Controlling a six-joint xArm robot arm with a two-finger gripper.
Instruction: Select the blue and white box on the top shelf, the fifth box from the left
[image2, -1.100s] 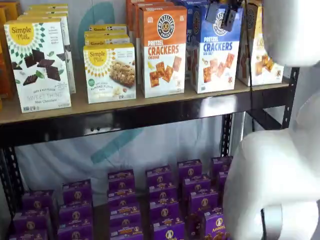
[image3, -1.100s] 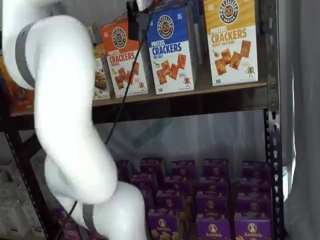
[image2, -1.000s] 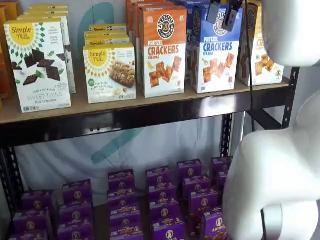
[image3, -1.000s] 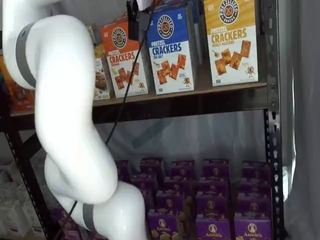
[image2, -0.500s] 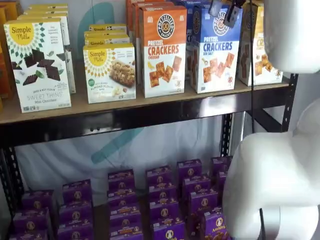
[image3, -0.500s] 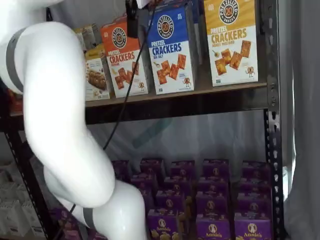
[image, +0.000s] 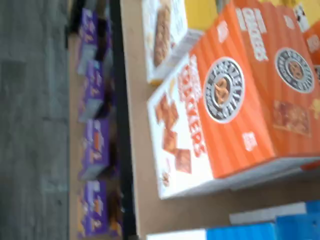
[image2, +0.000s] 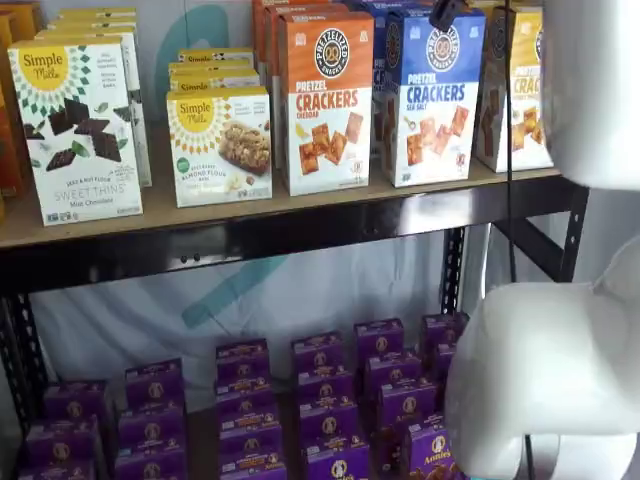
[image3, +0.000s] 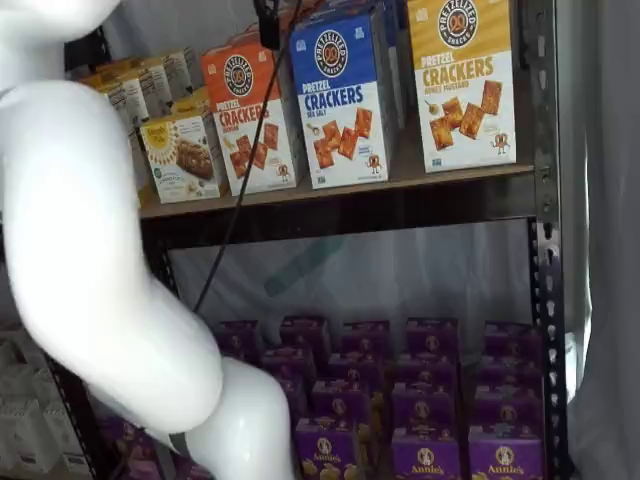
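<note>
while the gripper (image3: 268, 25) hangs above the blue and white box (image3: 340, 100), grip unreadable, it could snag the orange carton (image3: 250, 115).

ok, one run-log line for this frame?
phase: approach | target: blue and white box on top shelf, untouched | hand: above box, state cannot tell

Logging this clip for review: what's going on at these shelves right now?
A white xArm is reaching up to the top shelf for the blue and white Pretzel Crackers Sea Salt box. Its gripper shows only as a dark finger at the upper edge in both shelf views, just above that box, so open or shut cannot be told. The box stands upright beside the orange Cheddar box, not gripped yet.
</note>
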